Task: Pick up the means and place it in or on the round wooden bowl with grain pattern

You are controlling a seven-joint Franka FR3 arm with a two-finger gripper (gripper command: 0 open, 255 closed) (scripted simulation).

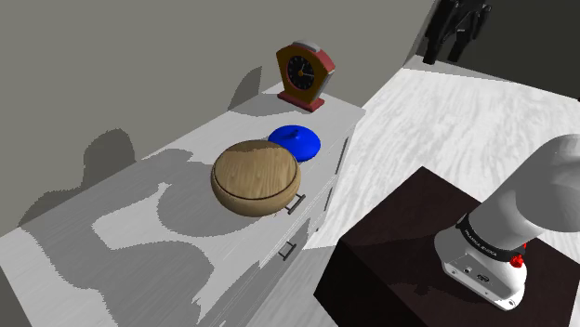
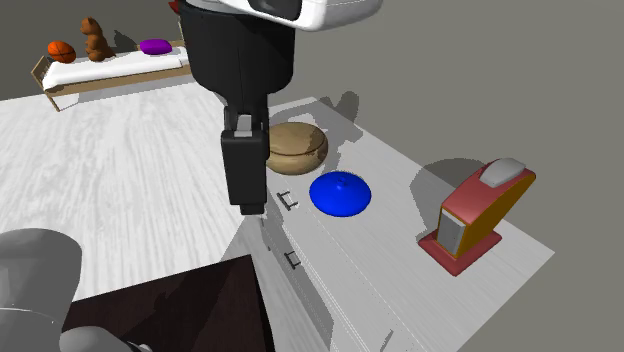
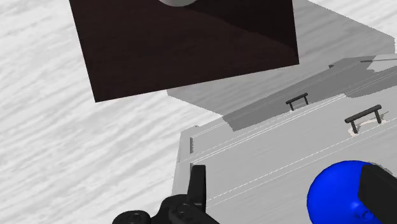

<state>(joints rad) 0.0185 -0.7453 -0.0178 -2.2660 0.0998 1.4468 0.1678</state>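
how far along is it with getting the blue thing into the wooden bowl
Nothing done yet: the blue domed object sits on the white cabinet beside the wooden bowl. In hand: the open gripper hangs near it, holding nothing. Left: grasp, lift, place in bowl.

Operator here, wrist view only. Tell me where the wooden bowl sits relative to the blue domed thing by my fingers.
Observer: The wooden bowl sits on the same white dresser top, close beside the blue domed object.
Operator: Report what stands on the blue object's other side.
Observer: A red and yellow clock, further along the top, away from the bowl.
Operator: Give me the gripper's position from outside.
Observer: In the second exterior view the gripper hangs above the dresser's drawer-front edge, short of the blue object.
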